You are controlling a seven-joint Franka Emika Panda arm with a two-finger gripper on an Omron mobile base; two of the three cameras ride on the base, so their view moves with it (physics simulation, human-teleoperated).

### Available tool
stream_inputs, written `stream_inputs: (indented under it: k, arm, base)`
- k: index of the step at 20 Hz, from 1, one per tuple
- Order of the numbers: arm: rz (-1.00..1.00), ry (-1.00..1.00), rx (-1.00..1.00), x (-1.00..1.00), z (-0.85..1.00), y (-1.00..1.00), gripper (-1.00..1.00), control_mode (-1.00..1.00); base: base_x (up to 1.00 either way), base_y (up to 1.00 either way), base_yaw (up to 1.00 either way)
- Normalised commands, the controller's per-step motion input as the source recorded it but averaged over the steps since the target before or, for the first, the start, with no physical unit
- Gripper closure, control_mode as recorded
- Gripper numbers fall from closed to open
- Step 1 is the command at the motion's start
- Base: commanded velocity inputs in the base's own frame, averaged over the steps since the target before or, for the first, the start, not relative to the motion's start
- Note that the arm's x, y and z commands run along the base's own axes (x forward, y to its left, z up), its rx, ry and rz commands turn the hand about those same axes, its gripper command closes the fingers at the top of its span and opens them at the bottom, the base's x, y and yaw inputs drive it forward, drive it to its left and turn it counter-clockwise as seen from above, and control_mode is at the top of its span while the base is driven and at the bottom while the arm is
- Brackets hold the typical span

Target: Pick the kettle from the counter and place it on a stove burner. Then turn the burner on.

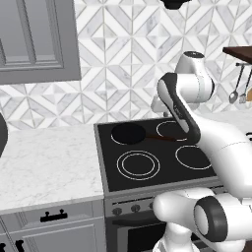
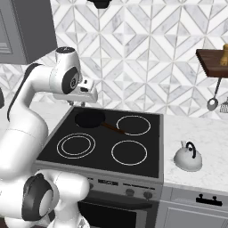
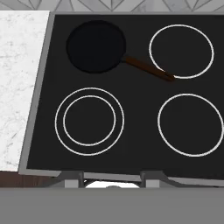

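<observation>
Gripper [image 2: 83,103] above black stove, jaw state unclear; kettle [image 2: 187,157] on marble counter [image 2: 209,133] beside it.

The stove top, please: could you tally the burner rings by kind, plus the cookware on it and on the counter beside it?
Double-ring stove burner: 1
Single-ring burners: 3
Black pan: 1
Kettle on the counter: 1
Total: 6
</observation>
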Motion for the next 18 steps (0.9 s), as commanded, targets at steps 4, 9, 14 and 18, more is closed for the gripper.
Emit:
stream_inputs:
  k: [4,9,14,18]
  arm:
    - [0.0,0.0,0.0,-0.03,0.0,0.0,-1.0,-1.0]
    - [-0.06,0.02,-0.02,-0.08,0.0,-0.25,-1.0,-1.0]
    - [-0.08,0.0,-0.02,-0.19,0.0,-0.86,-1.0,-1.0]
    - [-0.11,0.0,0.0,-0.16,-0.07,-1.0,-1.0,-1.0]
  base:
    - [0.0,0.0,0.0]
    - [0.0,0.0,0.0]
    - [0.0,0.0,0.0]
    - [0.0,0.0,0.0]
